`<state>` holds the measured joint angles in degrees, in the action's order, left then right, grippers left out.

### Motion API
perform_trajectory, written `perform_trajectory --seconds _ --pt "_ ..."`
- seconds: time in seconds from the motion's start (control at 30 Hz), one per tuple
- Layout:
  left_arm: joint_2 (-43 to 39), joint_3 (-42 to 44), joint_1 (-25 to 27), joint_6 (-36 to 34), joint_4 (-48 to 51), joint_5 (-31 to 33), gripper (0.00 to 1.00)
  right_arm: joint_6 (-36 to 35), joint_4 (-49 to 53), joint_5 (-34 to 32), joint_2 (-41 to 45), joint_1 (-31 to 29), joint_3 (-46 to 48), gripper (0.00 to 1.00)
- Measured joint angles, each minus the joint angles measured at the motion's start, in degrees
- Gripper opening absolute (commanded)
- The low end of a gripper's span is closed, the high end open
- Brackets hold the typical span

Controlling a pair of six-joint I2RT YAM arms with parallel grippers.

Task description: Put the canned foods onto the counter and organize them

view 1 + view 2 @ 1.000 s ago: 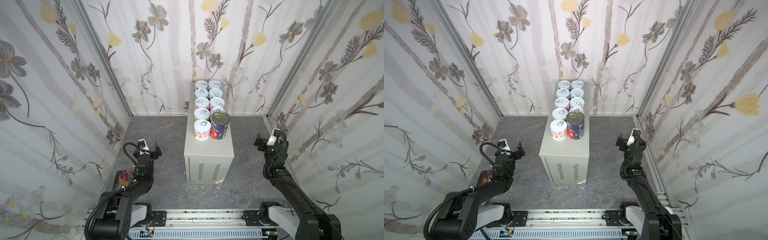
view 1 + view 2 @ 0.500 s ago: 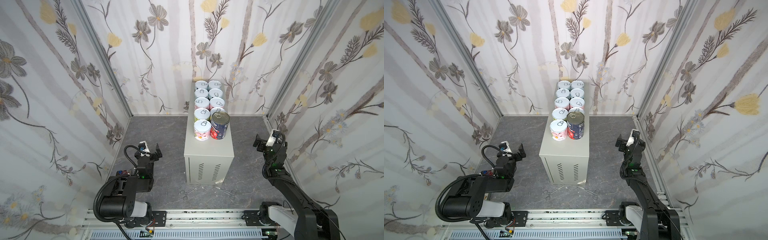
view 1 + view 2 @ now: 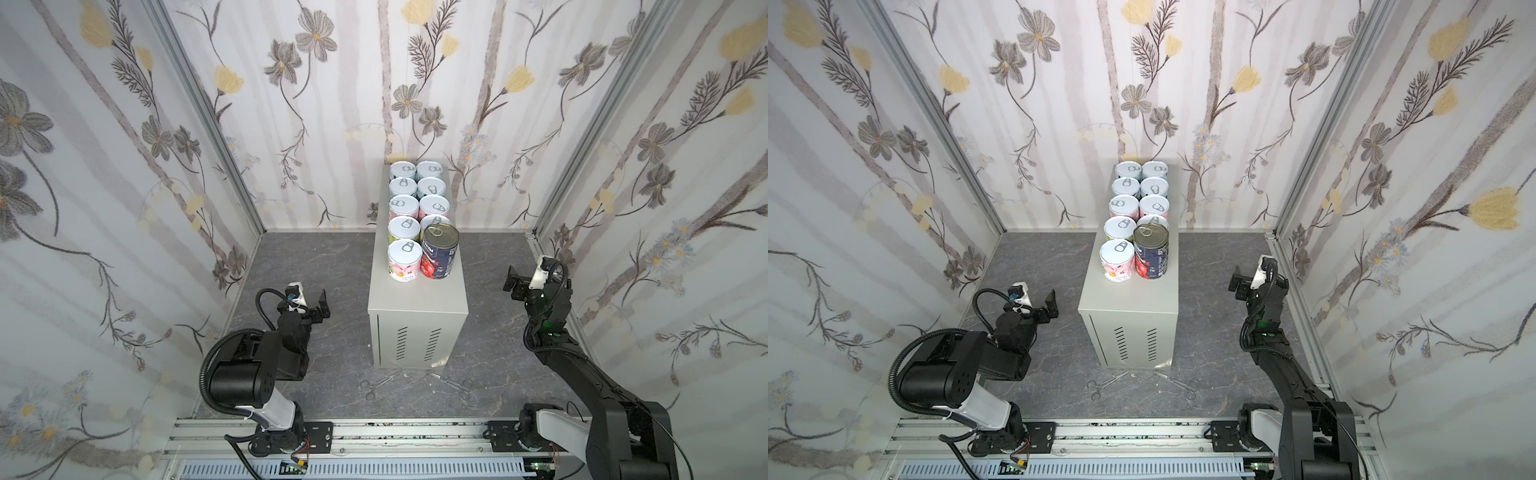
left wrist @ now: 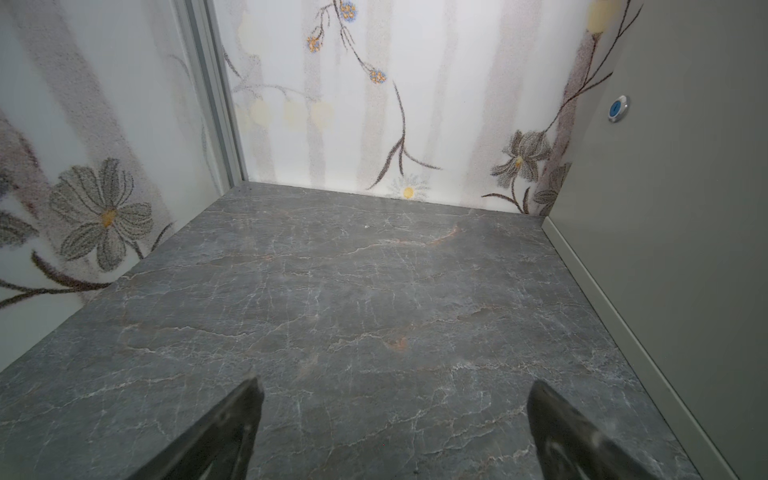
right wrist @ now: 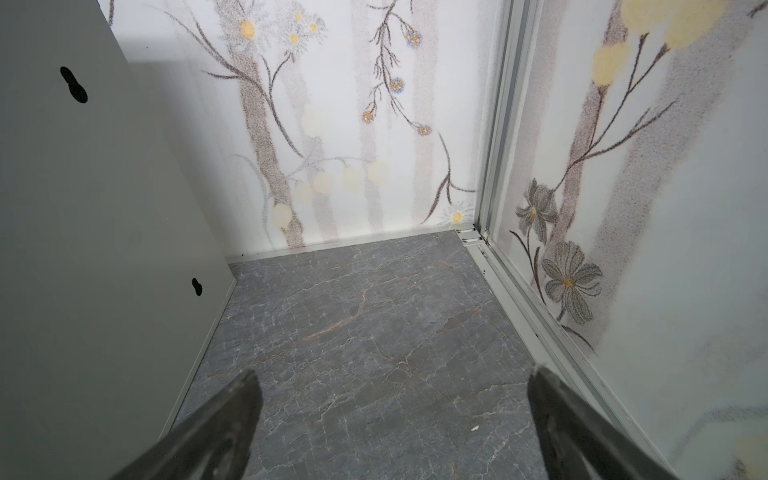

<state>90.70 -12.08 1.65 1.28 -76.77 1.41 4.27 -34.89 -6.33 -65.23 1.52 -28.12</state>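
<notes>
Several short canned foods (image 3: 404, 258) (image 3: 1117, 261) with silver pull-tab lids stand in two rows on the counter (image 3: 417, 307) (image 3: 1129, 299), a tall light-grey box. A taller dark-blue tomato can (image 3: 439, 253) (image 3: 1151, 254) is front right in the rows. My left gripper (image 3: 309, 306) (image 3: 1039, 309) (image 4: 395, 390) hovers open and empty over the floor left of the counter. To the counter's right my right gripper (image 3: 521, 286) (image 3: 1242, 284) (image 5: 392, 382) is also open and empty. The counter's side (image 4: 685, 208) (image 5: 83, 249) shows in each wrist view.
Two metal scissor-like tools (image 3: 376, 384) (image 3: 451, 380) lie on the dark marbled floor (image 3: 324, 257) just in front of the counter. Flowered walls close in the left, back and right. A metal rail (image 3: 374, 432) runs along the front.
My left arm has folded back toward its base, its gripper staying near the same spot. The right arm has barely shifted. The cans have not moved.
</notes>
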Motion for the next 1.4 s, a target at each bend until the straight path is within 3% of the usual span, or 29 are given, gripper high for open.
perform_trajectory --seconds 0.53,0.83,1.4 --pt "0.02 -1.75 -0.11 0.63 1.62 3.10 1.00 0.20 -9.68 3.34 -10.78 0.11 4.15 1.00" --pt "0.02 -1.75 -0.11 0.63 1.62 3.13 1.00 -0.50 -14.88 6.75 -12.24 0.11 9.40 1.00" --pt "0.02 -1.75 -0.11 0.63 1.62 3.30 1.00 -0.50 -34.56 8.11 -21.09 0.11 17.05 1.00"
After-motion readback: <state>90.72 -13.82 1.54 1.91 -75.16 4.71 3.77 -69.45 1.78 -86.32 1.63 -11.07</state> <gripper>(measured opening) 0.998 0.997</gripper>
